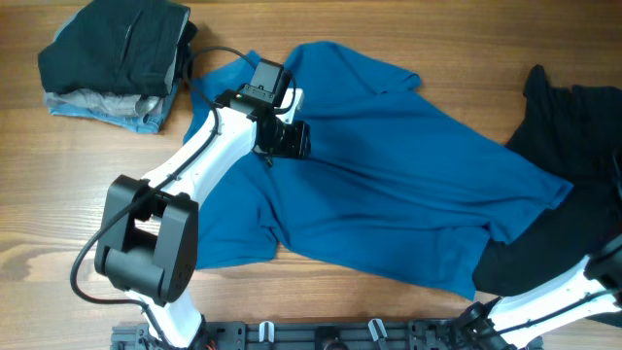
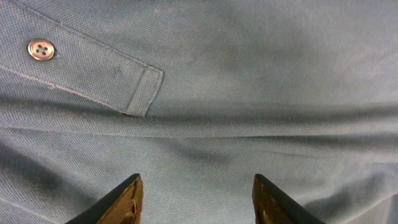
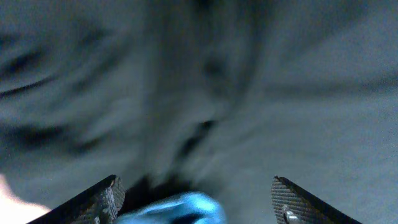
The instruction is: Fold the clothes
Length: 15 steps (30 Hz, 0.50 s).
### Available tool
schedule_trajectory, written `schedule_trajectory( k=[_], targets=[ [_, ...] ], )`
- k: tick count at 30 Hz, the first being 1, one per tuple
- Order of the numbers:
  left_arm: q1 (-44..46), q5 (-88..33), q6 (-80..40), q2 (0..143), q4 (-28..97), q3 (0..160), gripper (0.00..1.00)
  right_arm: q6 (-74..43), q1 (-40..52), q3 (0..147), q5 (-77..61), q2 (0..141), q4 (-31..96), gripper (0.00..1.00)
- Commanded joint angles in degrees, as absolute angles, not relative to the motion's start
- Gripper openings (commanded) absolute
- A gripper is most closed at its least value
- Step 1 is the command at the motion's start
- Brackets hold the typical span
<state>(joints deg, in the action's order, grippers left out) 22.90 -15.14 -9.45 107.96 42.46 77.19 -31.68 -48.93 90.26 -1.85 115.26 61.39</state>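
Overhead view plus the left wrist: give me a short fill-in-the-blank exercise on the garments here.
The polo shirt spread on the table is ___ in colour. The folded stack lies in the overhead view's top ___ corner. The placket in the left wrist view shows one ___.
Missing words: blue; left; button.

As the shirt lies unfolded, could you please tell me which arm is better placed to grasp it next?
Probably left: the left gripper hovers open directly over the shirt, beside its placket. The right gripper, also open, faces mostly black garment at the shirt's edge, blurred.
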Motion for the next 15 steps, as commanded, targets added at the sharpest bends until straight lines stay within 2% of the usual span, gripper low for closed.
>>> schedule_trajectory(
  k=[1, 4, 5, 6, 7, 8, 9, 12, 15],
  targets=[
    [23.14, -16.05, -6.17, 106.61, 42.48, 76.95, 0.59, -32.95, -49.52, 84.07, -1.48, 114.89, 57.95, 0.86],
    [23.14, -16.05, -6.20, 106.61, 42.46, 76.95, 0.62, -32.97, -48.71, 77.58, -6.28, 114.89, 48.49, 0.86],
    [23.14, -16.05, -6.20, 106.61, 42.33, 76.95, 0.62, -33.06, -48.51, 76.05, -7.20, 114.89, 45.32, 0.83],
    [23.16, -16.05, -6.20, 106.61, 42.30, 76.95, 0.62, -33.12, -48.38, 74.76, -7.55, 114.89, 42.00, 0.66],
    [23.16, -16.05, -6.20, 106.61, 42.30, 76.95, 0.62, -33.26, -48.34, 73.93, -7.40, 114.89, 39.35, 0.45],
    [23.16, -16.05, -6.22, 106.61, 42.33, 76.95, 0.62, -33.19, -48.40, 73.56, -7.31, 114.89, 35.79, 0.09],
    [23.16, -16.05, -6.22, 106.61, 42.41, 76.95, 0.62, -33.21, -48.51, 73.60, -7.38, 114.89, 33.19, 0.04],
    [23.16, -16.05, -6.22, 106.61, 43.13, 76.95, 0.61, -30.87, -49.04, 77.91, -13.89, 114.85, 21.39, 0.04],
    [23.16, -16.05, -6.42, 106.61, 43.11, 76.95, 0.61, -31.92, -49.52, 87.18, -19.79, 114.85, 14.96, 0.04]
  ],
)
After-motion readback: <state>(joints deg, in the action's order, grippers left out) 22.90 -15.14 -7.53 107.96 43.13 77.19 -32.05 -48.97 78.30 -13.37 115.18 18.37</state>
